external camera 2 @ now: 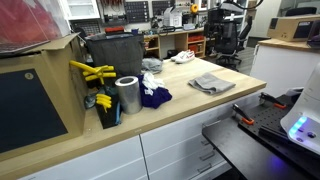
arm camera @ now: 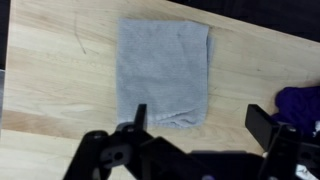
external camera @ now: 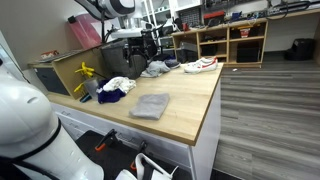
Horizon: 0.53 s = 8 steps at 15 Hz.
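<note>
A folded grey towel [arm camera: 165,72] lies flat on the wooden tabletop [arm camera: 60,70]; both exterior views show it too [external camera: 150,106] [external camera 2: 211,83]. In the wrist view my gripper [arm camera: 199,120] hangs above the towel's near edge. It is open and holds nothing. One black finger [arm camera: 138,116] is over the towel's lower hem, the other sits over bare wood near a dark purple cloth [arm camera: 300,102]. The gripper is well above the towel.
A purple cloth [external camera 2: 155,97] and a white cloth [external camera: 120,84] lie beside a metal cylinder [external camera 2: 127,95] and a yellow object [external camera 2: 92,72]. Further back are a black bin [external camera 2: 115,55], a grey garment [external camera: 155,68] and a white and red shoe [external camera: 200,66].
</note>
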Motion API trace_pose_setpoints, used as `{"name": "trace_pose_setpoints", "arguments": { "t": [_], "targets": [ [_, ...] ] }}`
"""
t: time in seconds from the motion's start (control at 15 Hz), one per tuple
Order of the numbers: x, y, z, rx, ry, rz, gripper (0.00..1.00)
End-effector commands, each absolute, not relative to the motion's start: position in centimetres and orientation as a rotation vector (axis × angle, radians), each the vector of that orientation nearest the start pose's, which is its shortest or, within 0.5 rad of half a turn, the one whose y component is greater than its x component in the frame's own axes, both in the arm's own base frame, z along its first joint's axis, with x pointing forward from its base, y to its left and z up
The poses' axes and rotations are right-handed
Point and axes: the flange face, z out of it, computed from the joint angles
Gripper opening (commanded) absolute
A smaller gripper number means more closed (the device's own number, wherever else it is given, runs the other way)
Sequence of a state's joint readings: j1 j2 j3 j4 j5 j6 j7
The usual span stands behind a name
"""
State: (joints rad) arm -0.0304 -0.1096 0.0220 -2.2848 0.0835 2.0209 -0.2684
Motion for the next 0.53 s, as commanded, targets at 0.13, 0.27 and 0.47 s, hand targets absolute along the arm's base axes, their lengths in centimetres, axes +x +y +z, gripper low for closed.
{"name": "trace_pose_setpoints", "arguments": {
  "t": [0.13,0.27,0.47],
  "targets": [
    [47.9,-0.3,43.6,-3.02,-0.33,0.227,1.0],
    [47.9,-0.1,45.1,-3.017,-0.35,0.251,1.0],
    [47.5,0.1,47.2,-3.018,-0.344,0.269,1.0]
  ]
}}
